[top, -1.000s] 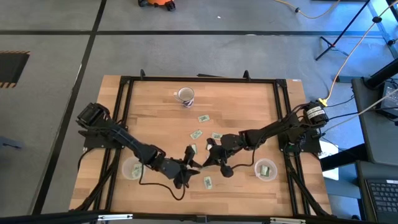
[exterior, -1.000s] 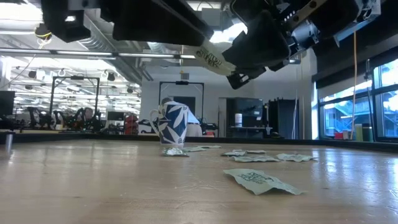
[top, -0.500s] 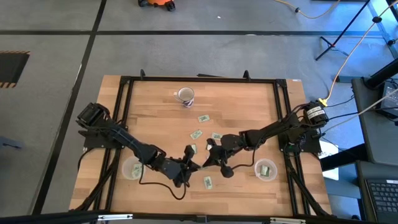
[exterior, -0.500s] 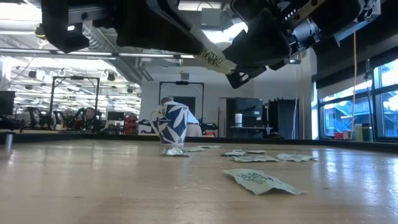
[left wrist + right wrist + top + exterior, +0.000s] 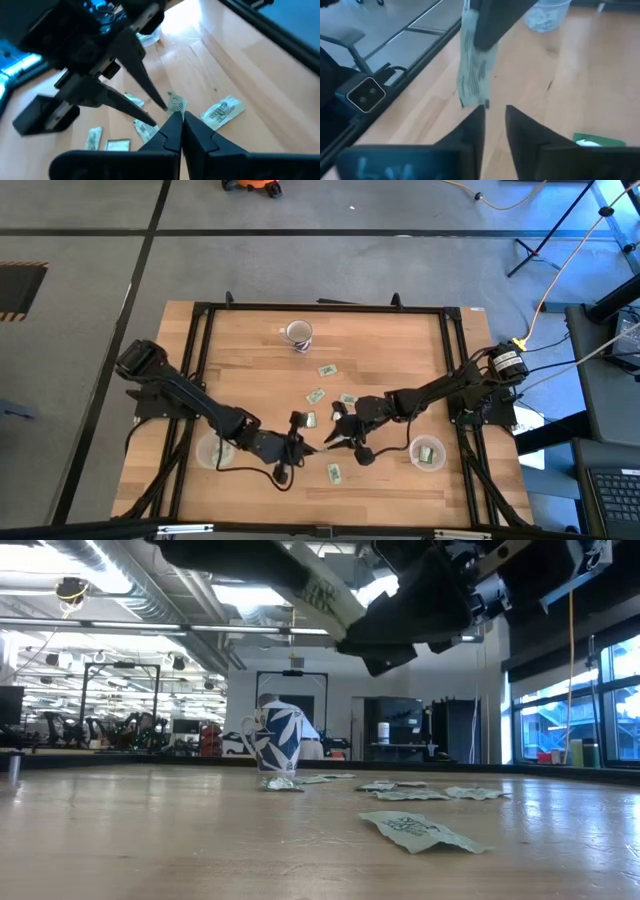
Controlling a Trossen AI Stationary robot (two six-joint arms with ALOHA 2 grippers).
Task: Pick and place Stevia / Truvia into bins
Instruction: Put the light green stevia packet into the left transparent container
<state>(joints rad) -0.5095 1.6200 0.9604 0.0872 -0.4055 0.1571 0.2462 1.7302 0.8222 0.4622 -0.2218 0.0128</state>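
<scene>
A green and white Stevia packet [image 5: 176,103] hangs in the air over the table's middle near part. My left gripper [image 5: 178,120] is shut on it. My right gripper [image 5: 494,112] faces it from the table's right and is open, its fingertips at the packet's other end [image 5: 470,97]. Several more packets lie flat on the wood [image 5: 316,394], [image 5: 335,472], one of them nearest the low camera [image 5: 420,830]. Two clear cups stand near the front: the left bin [image 5: 213,452] and the right bin [image 5: 427,452], which holds packets. My left gripper pinches one end of the packet [image 5: 175,111] between its two fingertips, coming slanting down from the table's left. The packet sticks out beyond the fingertips, lifted clear of the table. My right gripper's open fingers [image 5: 150,92] stand at the packet's far end; whether they touch it I cannot tell.
A white mug with a blue pattern [image 5: 297,333] stands at the far middle of the table. A black frame [image 5: 200,315] runs around the wooden top. Bare wood lies at the far left and far right.
My left gripper has shut on the packet that my right gripper held up, then rolled a little and risen slightly. My right gripper's fingers have parted and let the packet go. The packet stays in the air, tilted more steeply than before.
</scene>
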